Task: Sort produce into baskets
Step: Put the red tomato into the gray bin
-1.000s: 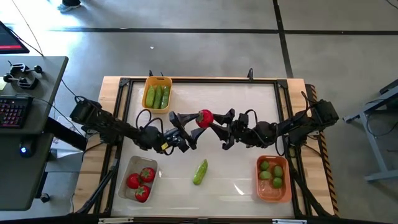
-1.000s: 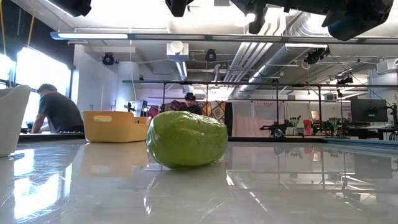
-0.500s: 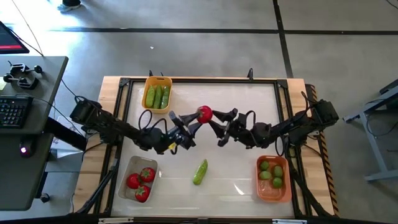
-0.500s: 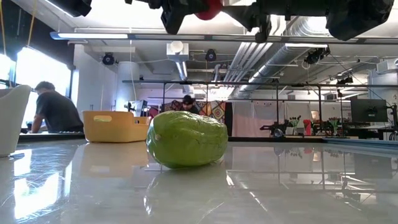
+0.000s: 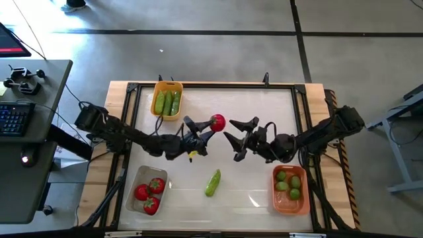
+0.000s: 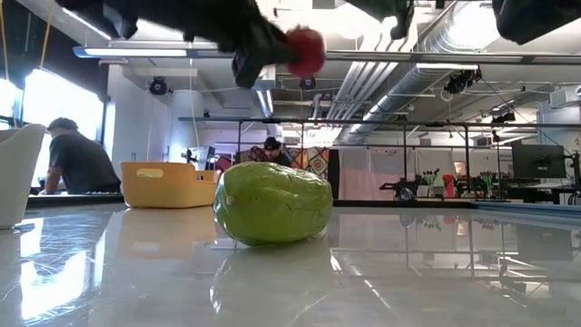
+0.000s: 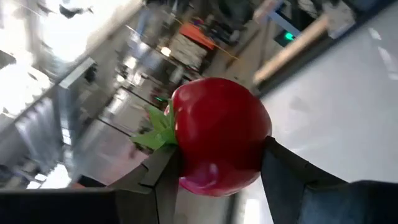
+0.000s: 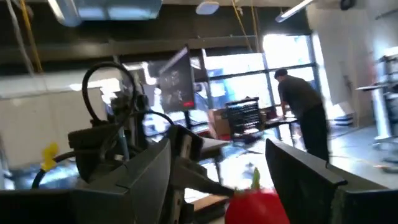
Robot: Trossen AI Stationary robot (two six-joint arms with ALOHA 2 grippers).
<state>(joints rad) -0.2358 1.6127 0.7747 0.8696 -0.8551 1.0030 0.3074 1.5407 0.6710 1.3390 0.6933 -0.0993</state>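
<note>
held above the middle of the surface (image 5: 264, 106): a red tomato (image 5: 217, 121), clamped between the two fingers of the left hand (image 5: 201, 132), stem leaf poking out sideways in the left wrist view, where the tomato (image 7: 217, 134) fills the gap between the fingers (image 7: 165, 177). gripped across the round middle, probably so it cannot roll out. carried high, well clear of everything below, seen from table height as a red ball (image 6: 306, 50) up near the ceiling lights. just across from it, the right hand (image 5: 239, 134), released and spread, holding nothing, pointing toward the tomato with a gap between. looks like a pass from one side to the other, likely because the clear basket (image 5: 147, 190) with three tomatoes in it sits at the near left corner, on the left arm's side. sorted by kind so far: cucumbers in the yellow basket (image 5: 168, 99) at the far left, limes in the orange basket (image 5: 291, 190) at the near right. one loose cucumber (image 5: 212, 183) lying on its side on the bare surface between the two near baskets, touching neither, large in the low view (image 6: 272, 203), not yet sorted. beyond the surface, a person (image 6: 77, 163) bent at a desk, back turned.
</note>
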